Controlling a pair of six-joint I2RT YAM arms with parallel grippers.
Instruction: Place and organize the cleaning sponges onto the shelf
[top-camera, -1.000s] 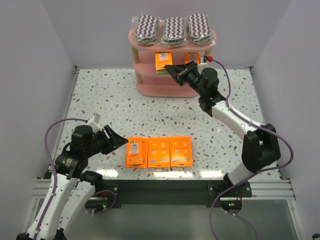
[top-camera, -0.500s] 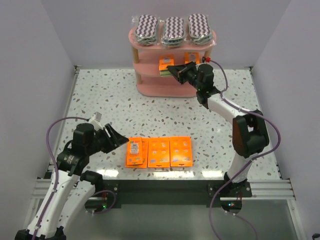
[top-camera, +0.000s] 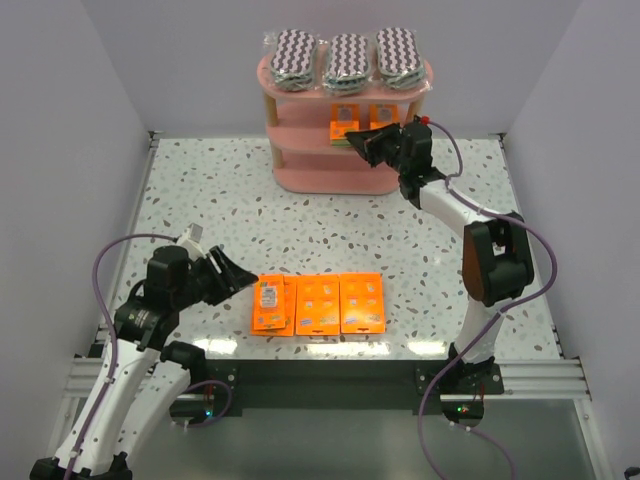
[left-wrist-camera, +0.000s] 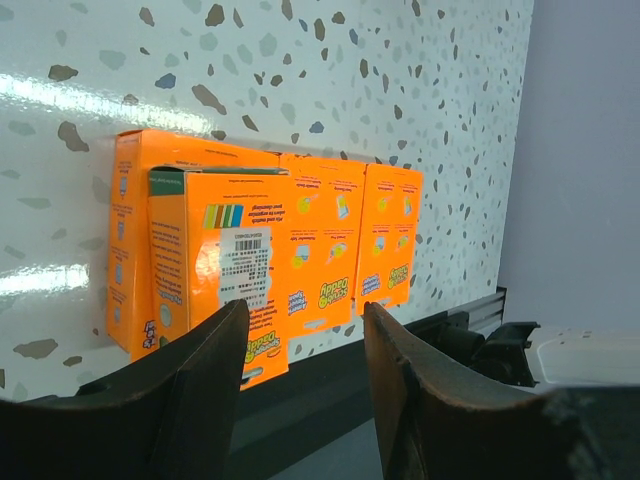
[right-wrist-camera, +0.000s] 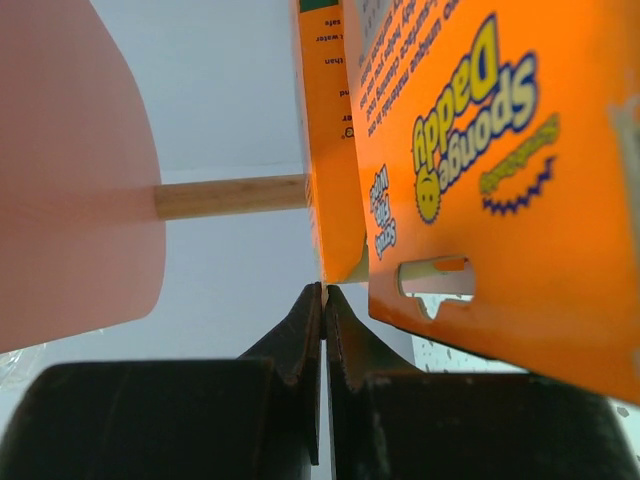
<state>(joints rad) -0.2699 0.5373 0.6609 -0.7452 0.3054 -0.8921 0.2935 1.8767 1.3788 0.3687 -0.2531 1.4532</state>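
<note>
The pink shelf (top-camera: 300, 177) stands at the table's far side. Three zigzag sponge packs (top-camera: 347, 61) lie on its top board. An orange packet (top-camera: 384, 112) stands on the middle board. My right gripper (top-camera: 357, 139) is at the middle board, shut on the edge of a second orange packet (top-camera: 343, 123); the right wrist view shows its tips (right-wrist-camera: 323, 290) pinching that packet (right-wrist-camera: 333, 170) beside another orange packet (right-wrist-camera: 490, 170). Three orange packets (top-camera: 318, 304) lie in a row at the table's near edge. My left gripper (top-camera: 244, 278) is open just left of them, seen ahead in the left wrist view (left-wrist-camera: 250, 260).
White walls close in the speckled table (top-camera: 200, 200) on three sides. A wooden shelf post (right-wrist-camera: 230, 195) and the pink board edge (right-wrist-camera: 70, 180) sit close to my right gripper. The dark front rail (top-camera: 320, 372) runs along the near edge.
My right gripper has carried its orange packet down and back onto the shelf's middle board. My left gripper has hardly moved.
</note>
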